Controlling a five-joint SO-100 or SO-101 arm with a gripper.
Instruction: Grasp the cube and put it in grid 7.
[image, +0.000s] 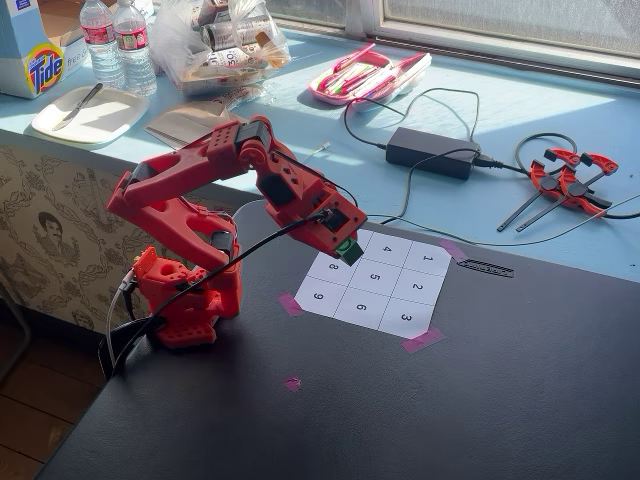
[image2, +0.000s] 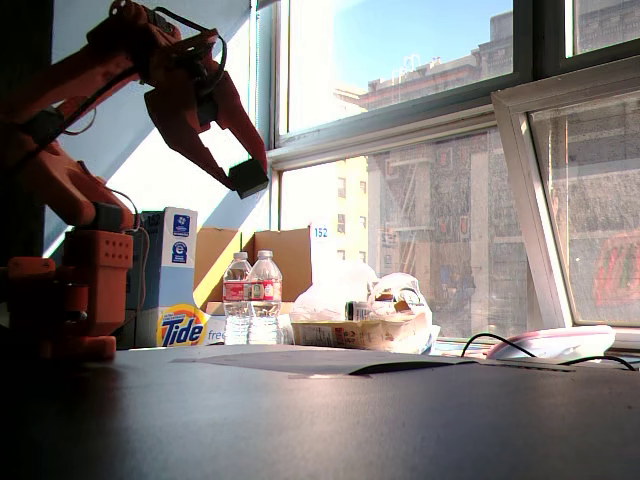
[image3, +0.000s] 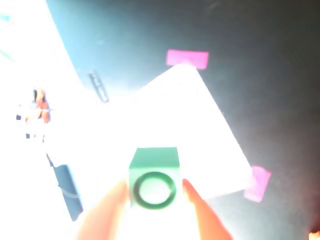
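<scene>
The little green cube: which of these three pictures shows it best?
The wrist view: the cube fills the middle, ring face toward the camera, pinched between two red fingers. A fixed view from above shows only a green speck over the sheet's corner; the low fixed view shows a dark backlit block.

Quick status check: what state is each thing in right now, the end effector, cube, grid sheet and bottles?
end effector: shut on the cube, raised above the sheet
cube: held between the fingers, off the table, ring face toward the wrist camera
grid 7: hidden behind the end effector
numbered sheet: flat, taped at its corners
water bottles: upright, capped
</scene>
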